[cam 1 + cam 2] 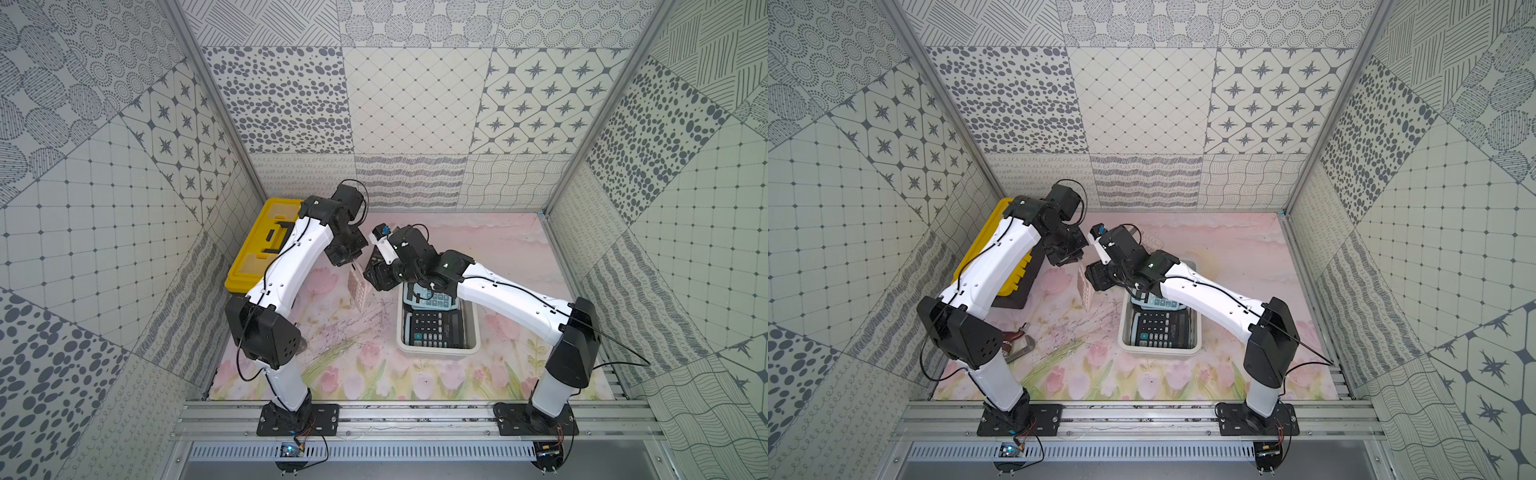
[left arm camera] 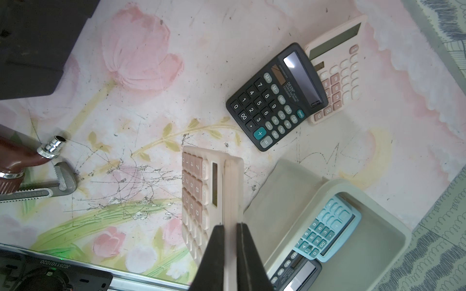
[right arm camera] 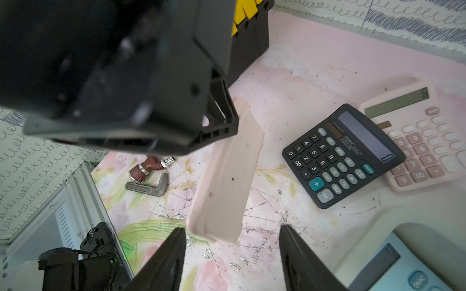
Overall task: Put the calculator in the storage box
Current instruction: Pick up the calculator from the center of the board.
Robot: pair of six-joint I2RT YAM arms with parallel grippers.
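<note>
**Bimanual cell, handover pose.** The left fingers are clenched on one long edge of a pale pink plastic calculator, which hangs on edge below them over the table and its tulip-print cover. In both top views this calculator lies outside the white rectangular plastic storage box, near the box's far corner on the left arm's side and apart from its rim. The right fingers stand released and spread wide. The plain back of the pink calculator faces them, its lower end reaches between their tips, and neither finger touches it. The storage box already holds a black desk calculator at its near end. A light blue calculator lies at its far end, partly over the black one and partly hidden by the right arm. On the table beyond the box, a second black calculator overlaps a second pink calculator. A yellow-lidded black toolbox sits at the far left beneath the left arm. A grey metal pipe wrench and a brown hose nozzle lie near the left arm's base.
</note>
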